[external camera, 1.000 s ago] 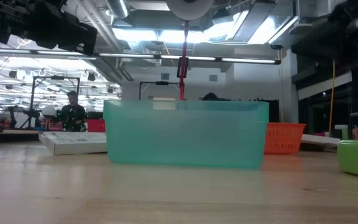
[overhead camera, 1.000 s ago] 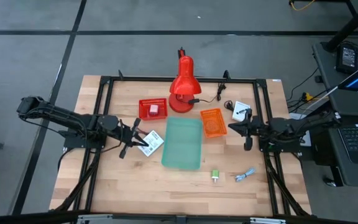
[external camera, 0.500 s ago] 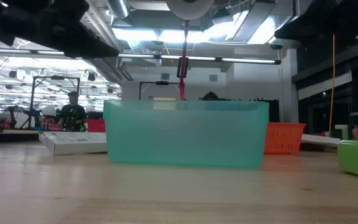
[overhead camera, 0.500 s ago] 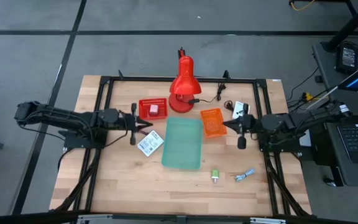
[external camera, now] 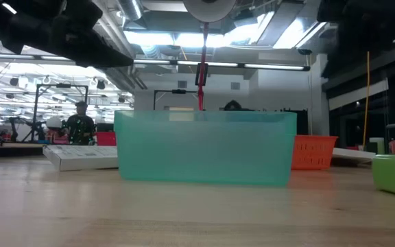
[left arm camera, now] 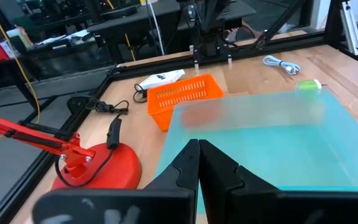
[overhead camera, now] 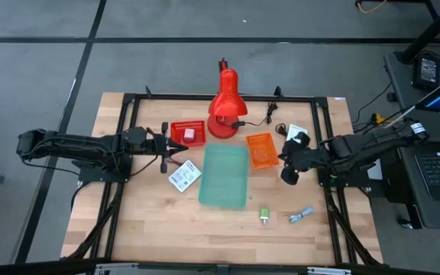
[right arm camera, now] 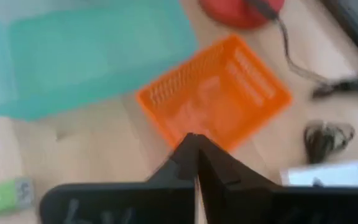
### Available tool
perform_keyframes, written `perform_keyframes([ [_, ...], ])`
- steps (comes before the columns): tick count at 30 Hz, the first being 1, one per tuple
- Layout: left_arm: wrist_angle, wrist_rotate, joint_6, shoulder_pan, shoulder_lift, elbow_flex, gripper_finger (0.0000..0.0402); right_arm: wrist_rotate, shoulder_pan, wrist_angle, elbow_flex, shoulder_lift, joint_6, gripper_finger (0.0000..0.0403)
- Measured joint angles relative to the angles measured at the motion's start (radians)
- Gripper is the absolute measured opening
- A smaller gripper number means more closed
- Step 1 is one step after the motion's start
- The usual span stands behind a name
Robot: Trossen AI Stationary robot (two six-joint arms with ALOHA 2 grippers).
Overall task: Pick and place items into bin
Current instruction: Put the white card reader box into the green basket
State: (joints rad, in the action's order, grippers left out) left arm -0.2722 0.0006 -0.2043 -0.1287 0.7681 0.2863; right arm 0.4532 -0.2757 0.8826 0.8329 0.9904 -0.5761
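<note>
1. Since the earlier frame, left gripper (overhead camera: 176, 150) has swung off the white card (overhead camera: 183, 176) toward the red basket (overhead camera: 187, 133); right gripper (overhead camera: 286, 176) turned downward.
2. Both grippers are closed, empty.
3. Items lie outside the teal bin (overhead camera: 224, 175); fingers should open before descending.

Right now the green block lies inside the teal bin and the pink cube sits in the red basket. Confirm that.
Not quite. The high view shows the green block lying on the bare table, outside the teal bin, off its near right corner. The pink cube does sit in the red basket.
</note>
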Motion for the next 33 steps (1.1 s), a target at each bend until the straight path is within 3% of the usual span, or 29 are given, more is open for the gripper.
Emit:
perform_keyframes([
  [5,0.006,0.000,0.007,0.003,0.000,0.000,0.0004,-0.001,-0.037,0.190,0.069,0.035,-0.140,0.0000],
  [10,0.007,0.000,0.007,0.003,0.000,0.000,0.0003,-0.002,-0.064,0.259,0.031,0.035,-0.247,0.0000],
  [18,0.007,-0.018,0.007,0.003,0.000,0.000,0.0003,-0.002,-0.069,0.261,-0.065,0.036,-0.254,0.0000],
  [29,0.007,-0.020,-0.009,0.003,0.000,0.000,0.0004,-0.002,-0.068,0.256,-0.070,0.035,-0.253,0.0001],
  [33,0.007,-0.020,-0.009,0.003,0.000,0.000,0.0002,-0.002,-0.068,0.246,-0.070,0.035,-0.253,0.0022],
])
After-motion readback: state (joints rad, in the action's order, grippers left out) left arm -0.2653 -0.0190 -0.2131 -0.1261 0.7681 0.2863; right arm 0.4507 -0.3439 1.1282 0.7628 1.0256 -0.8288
